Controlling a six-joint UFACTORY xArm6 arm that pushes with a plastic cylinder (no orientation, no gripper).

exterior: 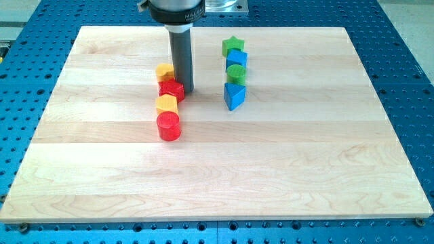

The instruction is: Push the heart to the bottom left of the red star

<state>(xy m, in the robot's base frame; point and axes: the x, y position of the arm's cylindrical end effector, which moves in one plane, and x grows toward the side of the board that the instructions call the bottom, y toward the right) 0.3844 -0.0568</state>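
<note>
no readable text, labels, numbers

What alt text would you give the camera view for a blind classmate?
My tip touches the red star in a column: yellow heart, star, yellow hexagon, red cylinder. To its right: green star, blue cube, green cylinder, blue triangle.

Arm: one, entering from the view's top, left of centre; only its lower housing shows, cut off by the frame edge. Rod: straight, dark, upright, hanging from the housing. My tip: lower end of the rod, down at table level in the upper-middle of the view.
</note>
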